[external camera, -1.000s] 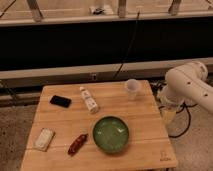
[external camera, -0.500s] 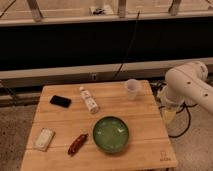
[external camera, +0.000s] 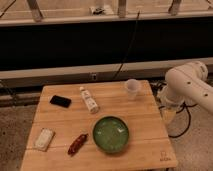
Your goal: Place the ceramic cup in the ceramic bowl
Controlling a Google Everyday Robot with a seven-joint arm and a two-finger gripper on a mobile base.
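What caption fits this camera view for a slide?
Ceramic cup stands apart from green ceramic bowl; claw hangs beside the wooden table.

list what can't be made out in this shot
Camera view:
- gripper, hanging past the table's right edge under the white arm: its form is lost against the floor behind.
- white arm: cut off by the right edge.
- white bottle: label print too small to read.
- ceramic cup: bottom hidden by its near wall.
- red item beside the ceramic bowl: too small to identify.
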